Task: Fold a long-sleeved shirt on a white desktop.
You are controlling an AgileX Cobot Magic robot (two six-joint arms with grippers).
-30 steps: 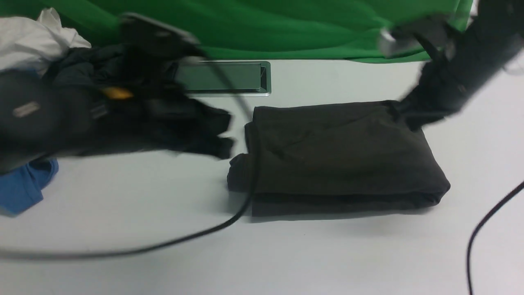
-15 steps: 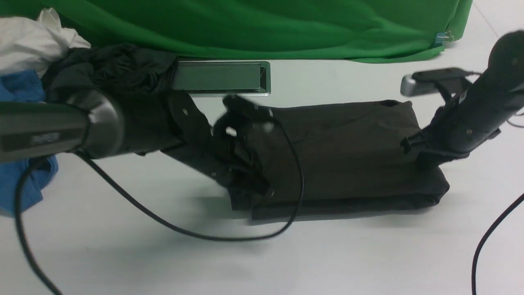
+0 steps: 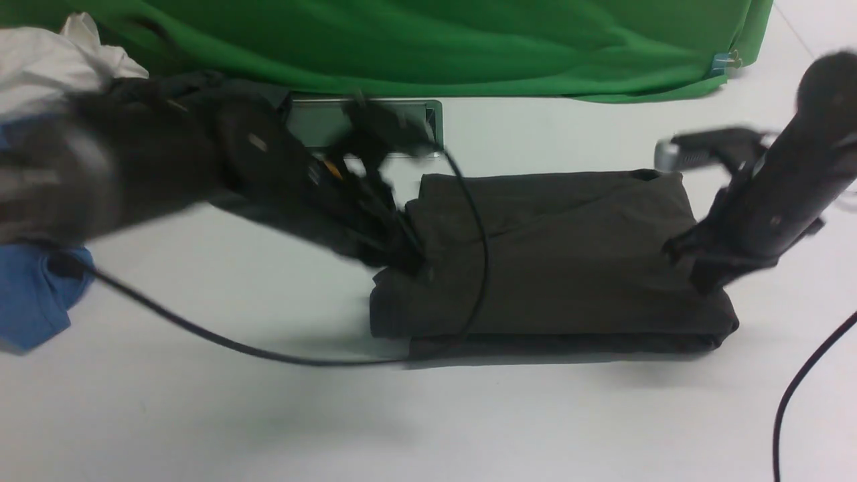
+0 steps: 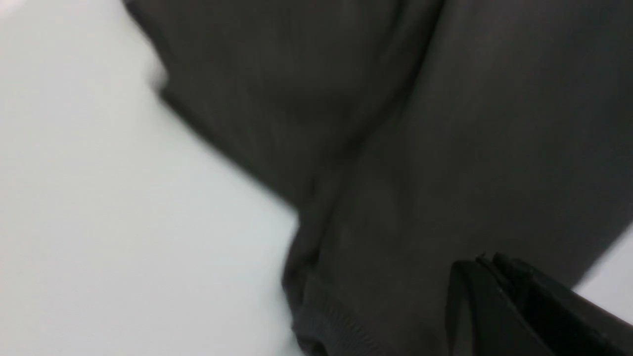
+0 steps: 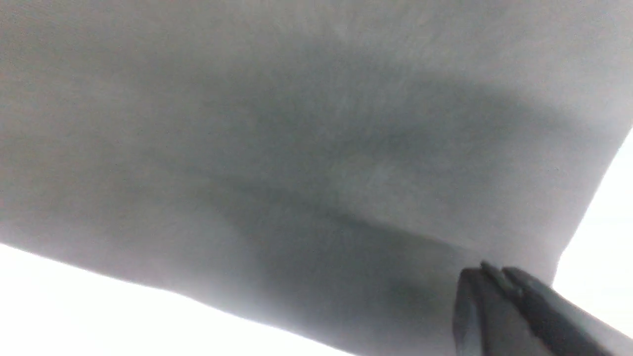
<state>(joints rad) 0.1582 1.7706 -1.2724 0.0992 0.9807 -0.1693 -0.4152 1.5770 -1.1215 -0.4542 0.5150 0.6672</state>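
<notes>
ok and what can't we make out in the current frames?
- Dark garment at far left, front view: mostly hidden behind the left arm.
- Grey hatch, front view: partly covered by the left arm.
- Left hand, front view: motion blur; fabric contact unclear.
- Blue cloth, front view: cut off by the picture's left edge.
- Shirt weave, right wrist view: washed out, blurred.
</notes>
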